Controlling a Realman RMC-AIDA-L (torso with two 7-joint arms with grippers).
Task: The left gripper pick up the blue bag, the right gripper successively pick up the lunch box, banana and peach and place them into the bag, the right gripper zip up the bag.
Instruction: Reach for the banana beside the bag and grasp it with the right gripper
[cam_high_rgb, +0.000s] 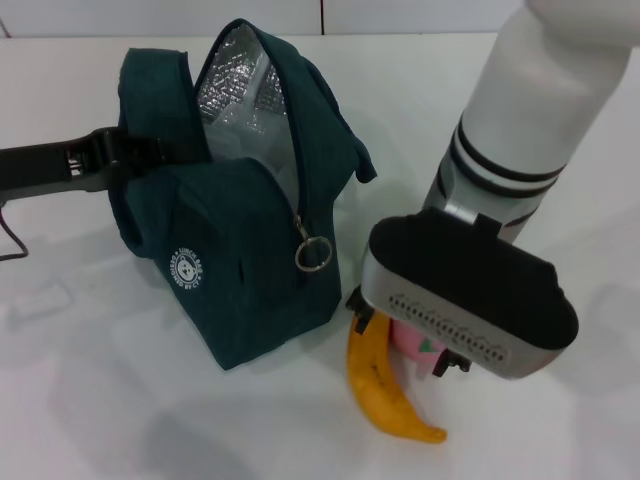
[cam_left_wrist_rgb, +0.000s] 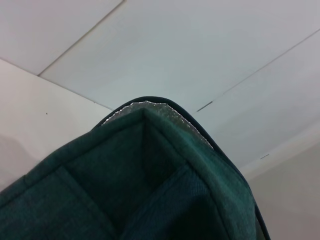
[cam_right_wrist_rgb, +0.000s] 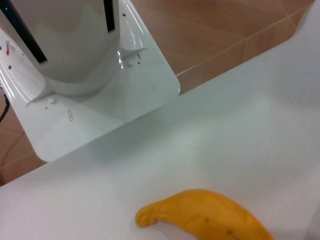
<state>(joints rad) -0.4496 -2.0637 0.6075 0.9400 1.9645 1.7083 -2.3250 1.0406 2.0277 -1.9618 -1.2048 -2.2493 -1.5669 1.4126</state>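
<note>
Teal fabric of the blue bag (cam_high_rgb: 235, 250) stands on the white table (cam_high_rgb: 90, 400), mouth unzipped, my left gripper (cam_high_rgb: 150, 152) pinching its left wall. My right gripper (cam_high_rgb: 405, 335) hangs low just right of the bag; its fingers are spread. Under it lie the banana (cam_high_rgb: 385, 385) and, touching it, the peach (cam_high_rgb: 412, 340).

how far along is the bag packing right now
Early to midway. The left gripper holds the blue bag open on the table. The lunch box is not on the table; something pale shows in the bag's opening, so it may be packed. The right gripper is down at the banana and peach; its fingers are spread. Both fruits and the zipping remain.
</note>
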